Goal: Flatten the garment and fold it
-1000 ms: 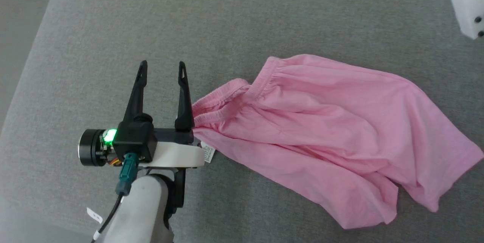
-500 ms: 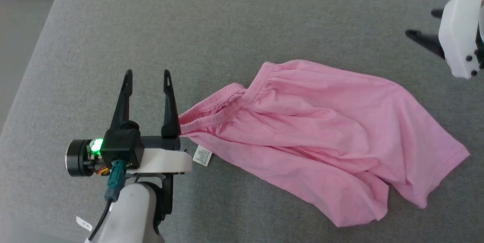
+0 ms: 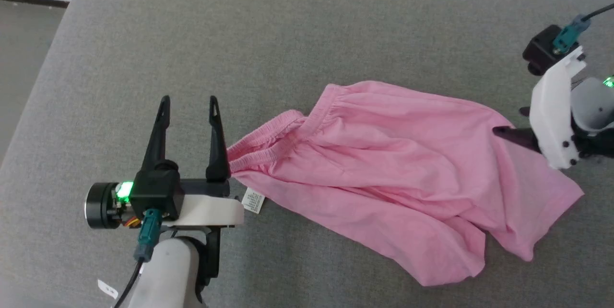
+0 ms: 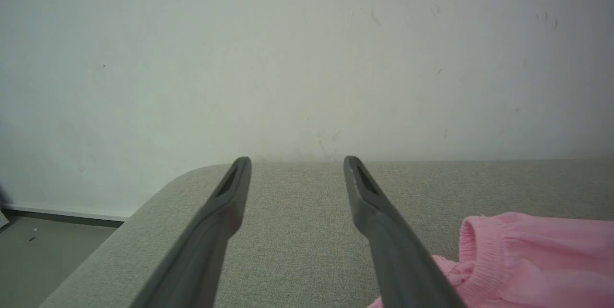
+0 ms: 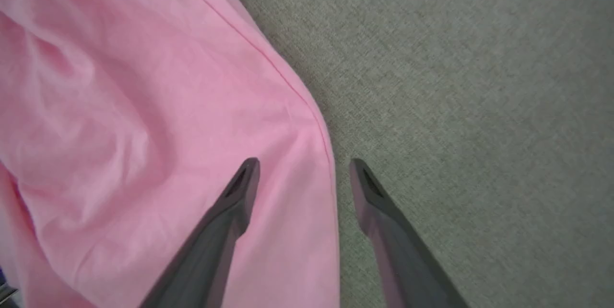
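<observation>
At lower left, my left end effector [image 3: 188,101] gapes beside the garment [image 3: 393,169]; my right end effector [image 5: 303,164], released, straddles its edge.

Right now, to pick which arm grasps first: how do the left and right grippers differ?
Left gripper sits beside the garment's waistband, over bare cushion; right gripper straddles its hem. Left points away from the robot; right points leftward. Both are open.
</observation>
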